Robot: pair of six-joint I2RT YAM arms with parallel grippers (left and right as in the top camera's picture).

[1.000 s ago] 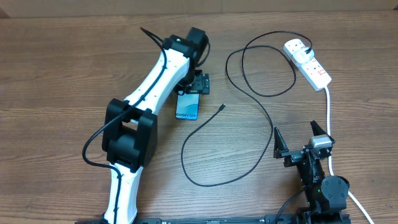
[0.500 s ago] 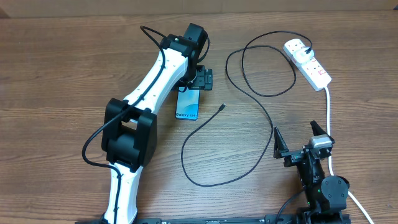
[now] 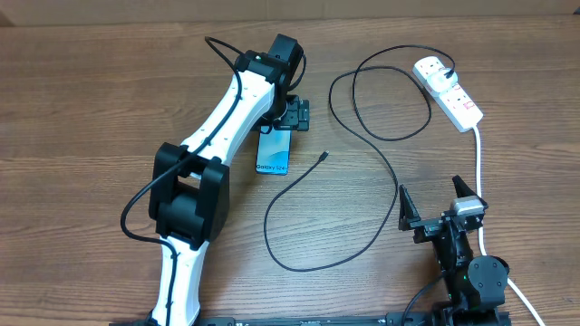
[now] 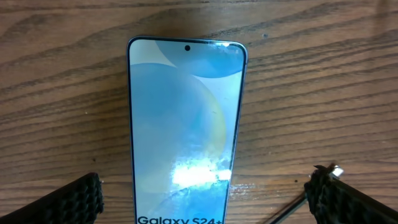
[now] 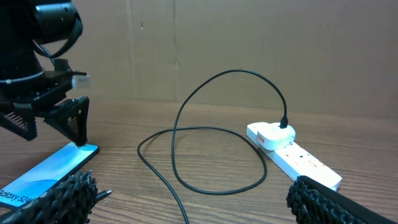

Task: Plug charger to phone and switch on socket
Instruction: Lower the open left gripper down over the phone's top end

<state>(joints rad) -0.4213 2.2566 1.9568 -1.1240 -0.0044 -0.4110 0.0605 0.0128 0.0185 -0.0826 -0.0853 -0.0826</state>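
Brown wood-grain table (image 3: pixel 82 100) fills the overhead view. Plain brown cardboard wall (image 5: pixel 261 37) stands along its far edge, vertical seam visible.

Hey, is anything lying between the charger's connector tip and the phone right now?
Nothing visible. The charger's tip lies on the table just right of the phone, with only bare wood between them. The left tool hangs open over the phone's far end, clear of that gap.
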